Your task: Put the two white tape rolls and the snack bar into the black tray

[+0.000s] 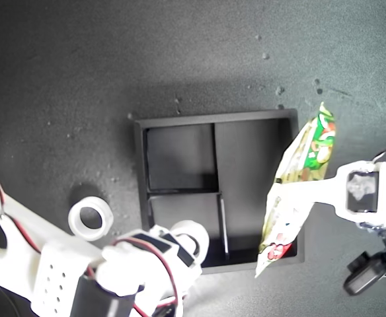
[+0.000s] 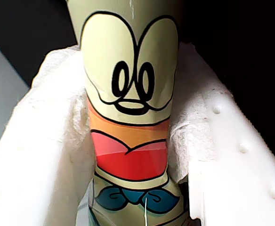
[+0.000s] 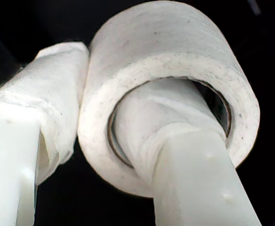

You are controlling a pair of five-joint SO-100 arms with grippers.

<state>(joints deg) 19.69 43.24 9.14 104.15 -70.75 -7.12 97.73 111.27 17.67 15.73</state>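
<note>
Two grippers are busy at once, each clamped on something. My first gripper [image 1: 315, 191], reaching in from the exterior view's right, is clenched on the snack bar [image 1: 299, 188]; in the first wrist view the wrapper [image 2: 130, 122] with its cartoon print fills the gap between the two padded white fingers [image 2: 48, 136], which press on it from both sides. Seen from the exterior view, the bar hangs tilted over the right wall of the black tray [image 1: 140, 165], its upper crimped end beyond the tray's far right corner and its lower end over the near right corner of the long compartment; I cannot tell whether it touches the tray. My second gripper [image 1: 186, 247], coming from the exterior view's lower left, grasps one white tape roll [image 1: 194, 239]: the second wrist view shows one wrapped finger [image 3: 175, 141] passing through the hole of the roll [image 3: 175, 75] and the other finger [image 3: 48, 113] pressed against the outside of the ring. In the exterior view that roll sits at the near edge of the tray, over the nearer small compartment. A second tape roll [image 1: 90, 219] lies flat on the dark table [image 1: 61, 79], just left of the tray in the exterior view and apart from both grippers. The far small compartment holds nothing I can make out.
</note>
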